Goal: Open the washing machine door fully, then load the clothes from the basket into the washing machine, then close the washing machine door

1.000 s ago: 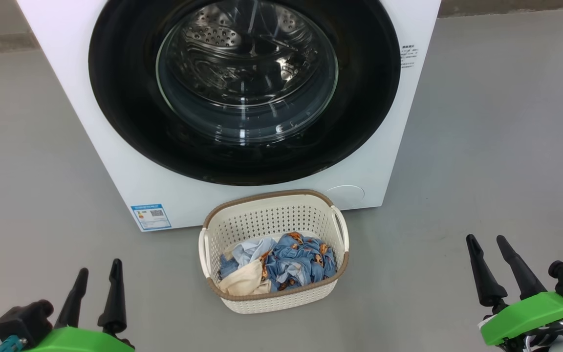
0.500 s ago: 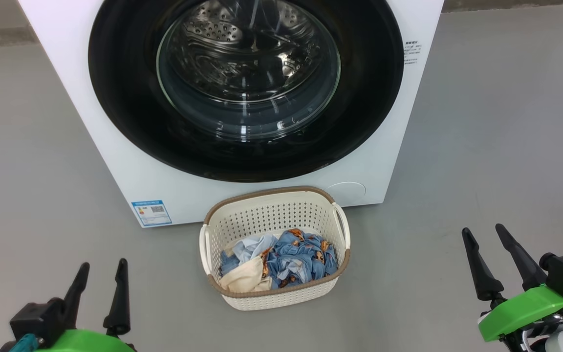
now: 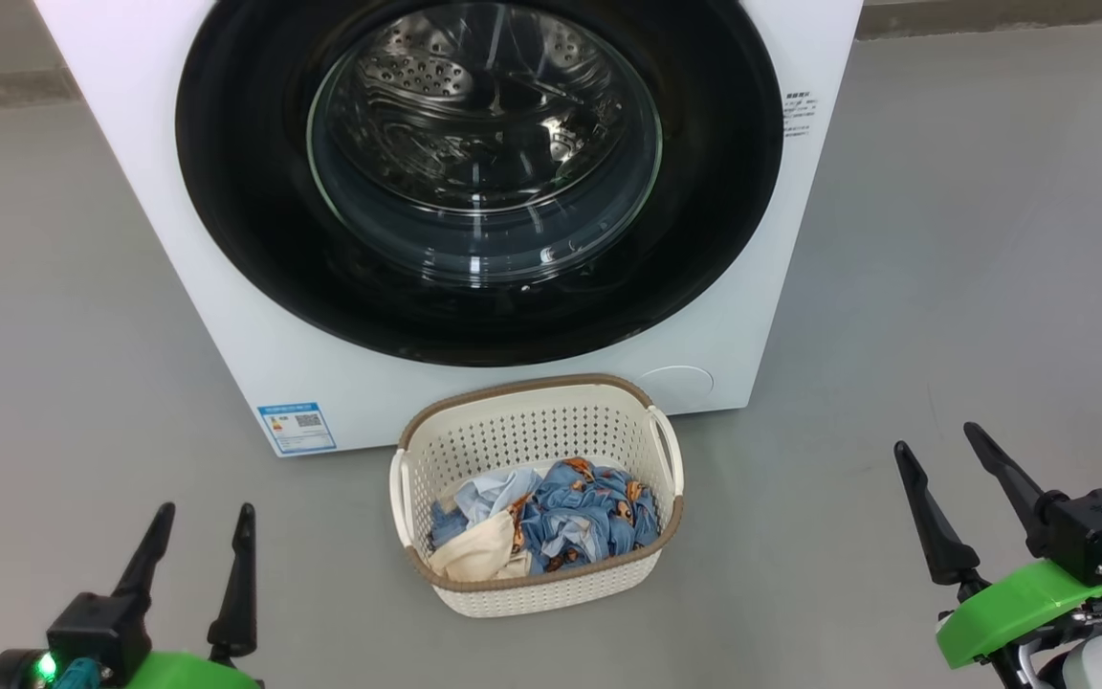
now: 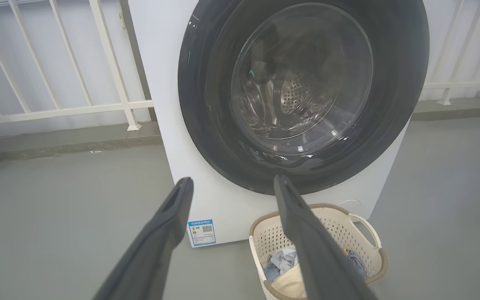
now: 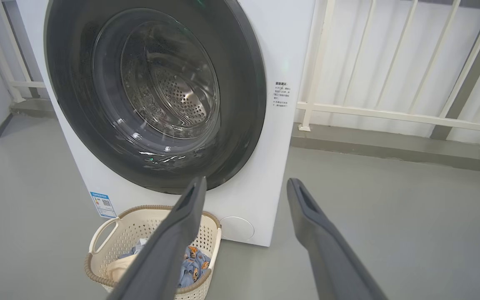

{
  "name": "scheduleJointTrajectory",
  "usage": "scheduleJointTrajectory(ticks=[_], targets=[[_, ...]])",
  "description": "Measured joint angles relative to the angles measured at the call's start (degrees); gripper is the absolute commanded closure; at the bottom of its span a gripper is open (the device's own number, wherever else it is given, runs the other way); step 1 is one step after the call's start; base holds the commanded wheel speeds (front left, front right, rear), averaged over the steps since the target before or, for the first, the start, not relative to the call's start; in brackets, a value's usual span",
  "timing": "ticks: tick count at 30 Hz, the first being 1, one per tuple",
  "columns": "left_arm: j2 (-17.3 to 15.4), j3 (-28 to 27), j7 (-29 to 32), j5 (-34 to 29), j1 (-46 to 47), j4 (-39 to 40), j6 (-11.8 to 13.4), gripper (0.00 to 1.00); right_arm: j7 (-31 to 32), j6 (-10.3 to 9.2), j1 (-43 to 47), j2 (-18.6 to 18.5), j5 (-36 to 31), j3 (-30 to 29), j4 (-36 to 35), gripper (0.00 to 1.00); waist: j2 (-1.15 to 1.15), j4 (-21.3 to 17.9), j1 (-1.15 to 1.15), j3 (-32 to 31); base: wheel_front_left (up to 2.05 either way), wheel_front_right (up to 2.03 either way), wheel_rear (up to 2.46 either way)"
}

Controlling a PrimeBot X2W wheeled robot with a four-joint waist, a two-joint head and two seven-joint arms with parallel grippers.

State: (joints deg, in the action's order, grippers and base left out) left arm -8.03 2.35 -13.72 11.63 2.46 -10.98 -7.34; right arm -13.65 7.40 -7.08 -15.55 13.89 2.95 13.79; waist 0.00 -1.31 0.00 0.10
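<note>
though print unreadable, blue label [image 3: 296,427] on washing machine [image 3: 369,392] shows qr code [image 3: 307,418].

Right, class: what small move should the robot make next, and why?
Probably raise the right gripper toward the washing machine door. That door is shut, the clothes lie in the basket, and the left gripper, like the right, is open and empty.

grey floor [image 3: 972,239], white railing [image 5: 390,115], perhaps a pale wall [image 5: 356,54] behind
</note>
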Motion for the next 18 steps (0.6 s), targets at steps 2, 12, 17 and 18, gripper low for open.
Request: scheduleJointTrajectory(ticks=[2, 12, 17, 18], targets=[[0.07, -0.20, -0.43, -1.41, 0.00, 0.05, -0.01, 0.00, -0.23, 0.00, -0.08, -0.25, -1.00, 0.02, -0.16, 0.00, 0.00, 0.00, 0.00, -0.09, 0.00, 0.00, 0.00], [0.24, -1.03, -0.91, -3.11, -0.15, 0.19, -0.07, 0.00, -0.66, 0.00, -0.36, -0.36, -3.01, -0.45, -0.78, 0.00, 0.00, 0.13, 0.00, -0.13, 0.00, 0.00, 0.00], [0.30, -1.30, -0.91, -3.09, -0.15, 0.00, -0.05, 0.00, -0.66, 0.00, -0.36, 0.13, -2.45, -1.22, -0.11, 0.00, 0.00, 0.10, 0.00, -0.12, 0.00, 0.00, 0.00], [0.31, -1.36, -0.91, -3.09, -0.15, -0.10, -0.05, 0.00, -0.66, 0.00, -0.36, 0.19, -2.37, -1.22, 0.01, 0.00, 0.00, 0.08, 0.00, -0.12, 0.00, 0.00, 0.00]])
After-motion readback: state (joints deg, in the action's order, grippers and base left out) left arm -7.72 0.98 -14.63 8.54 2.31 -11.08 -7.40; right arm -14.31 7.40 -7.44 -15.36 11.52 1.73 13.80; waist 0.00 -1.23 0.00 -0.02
